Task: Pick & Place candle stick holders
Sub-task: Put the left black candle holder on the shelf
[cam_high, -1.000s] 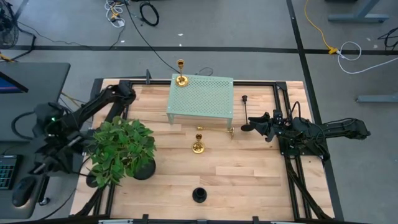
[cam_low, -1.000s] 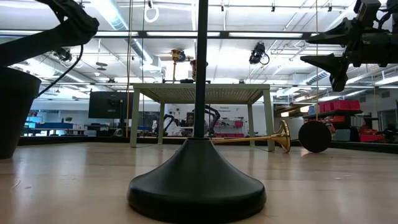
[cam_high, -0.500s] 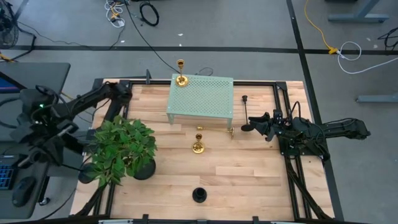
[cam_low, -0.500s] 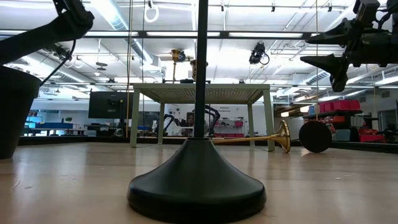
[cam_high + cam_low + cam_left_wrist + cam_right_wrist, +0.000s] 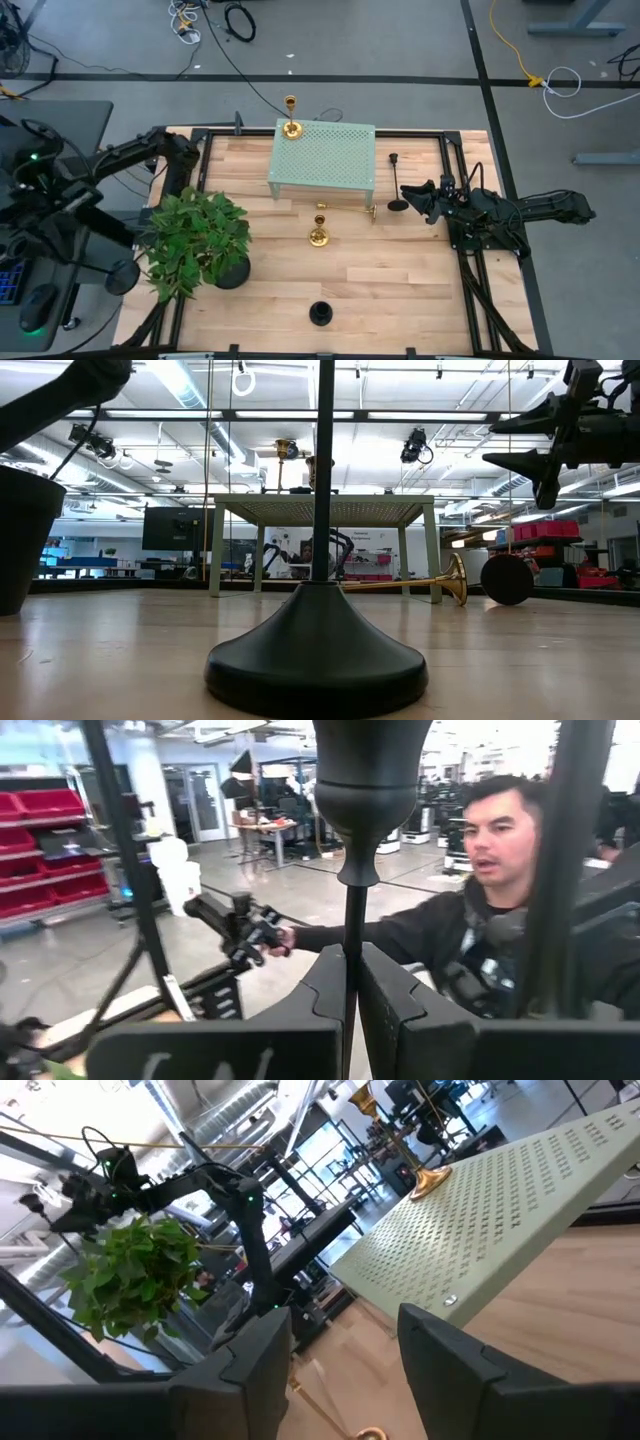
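We see the left claw [image 5: 350, 1010] clenched on the thin stem of a black candle holder [image 5: 357, 790], held out past the worktop's [image 5: 400, 290] left edge. The right claw [image 5: 415, 200] hangs released above the right side, near another black holder [image 5: 397, 204]. One gold holder [image 5: 291, 126] stands on the green stand [image 5: 325, 160]; two more gold ones sit just in front.

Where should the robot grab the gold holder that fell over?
Probably by its thin stem, coming straight down. The gold holder lies flat on the table beside the stand, so the stem is bare on top, while its flared base looks too wide. The open right gripper is nearest.
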`<control>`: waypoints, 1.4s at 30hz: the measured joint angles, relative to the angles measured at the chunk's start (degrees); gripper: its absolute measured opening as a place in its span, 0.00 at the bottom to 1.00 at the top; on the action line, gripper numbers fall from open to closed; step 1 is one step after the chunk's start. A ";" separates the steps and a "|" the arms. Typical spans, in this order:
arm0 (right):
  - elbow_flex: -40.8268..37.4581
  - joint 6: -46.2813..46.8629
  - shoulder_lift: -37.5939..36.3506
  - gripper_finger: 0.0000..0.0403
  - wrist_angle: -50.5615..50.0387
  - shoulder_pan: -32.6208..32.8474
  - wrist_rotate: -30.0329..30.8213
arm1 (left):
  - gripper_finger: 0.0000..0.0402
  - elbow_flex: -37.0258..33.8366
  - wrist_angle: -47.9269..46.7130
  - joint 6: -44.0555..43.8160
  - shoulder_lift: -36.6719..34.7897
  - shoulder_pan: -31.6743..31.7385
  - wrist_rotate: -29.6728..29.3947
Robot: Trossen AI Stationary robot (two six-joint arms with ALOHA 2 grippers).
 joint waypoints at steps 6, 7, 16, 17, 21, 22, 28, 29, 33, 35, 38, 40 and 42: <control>0.02 -0.19 0.00 0.46 -0.01 -0.01 0.00 | 0.03 7.17 -6.46 -0.04 -0.39 5.08 -0.02; 0.00 -0.19 0.01 0.46 -0.02 0.00 0.00 | 0.03 8.53 -8.20 -0.14 -0.66 6.00 -0.04; 0.00 -1.61 0.00 0.46 -0.28 0.00 -0.63 | 0.03 20.71 -21.90 0.04 -1.19 14.46 0.54; 0.02 -2.07 0.01 0.46 -0.52 -0.02 -0.63 | 0.03 21.50 -23.00 0.05 -1.19 15.37 1.64; 0.02 -3.76 0.01 0.46 -1.01 0.00 -0.63 | 0.03 24.04 -24.20 3.21 -1.15 19.08 8.11; 0.01 -4.16 0.01 0.46 -1.01 -0.02 -0.63 | 0.03 24.62 -24.18 4.63 -1.15 20.19 9.32; 0.00 -5.01 0.01 0.46 -1.01 -0.02 -2.33 | 0.03 27.96 -23.91 10.22 -2.79 24.32 12.30; 0.02 -5.10 -0.01 0.46 -1.01 0.00 -2.85 | 0.03 27.96 -23.85 10.39 -3.74 24.54 13.49; 0.00 -5.59 0.01 0.46 -1.01 -0.01 -3.65 | 0.03 27.23 -23.67 11.04 -7.75 24.37 15.87; 0.00 -5.61 0.01 0.46 -1.01 -0.01 -3.67 | 0.03 26.48 -23.94 12.33 -9.70 22.39 17.10; 0.00 -6.20 -0.01 0.46 -1.01 -0.02 -4.60 | 0.03 26.27 -23.76 15.71 -12.83 17.24 19.69; 0.00 -6.66 0.01 0.46 -1.01 0.00 -5.20 | 0.03 26.48 -20.59 20.18 -14.18 14.70 18.69; 0.02 -7.23 -0.01 0.46 -1.01 -0.02 -5.66 | 0.03 27.05 -18.76 22.20 -15.40 12.09 18.70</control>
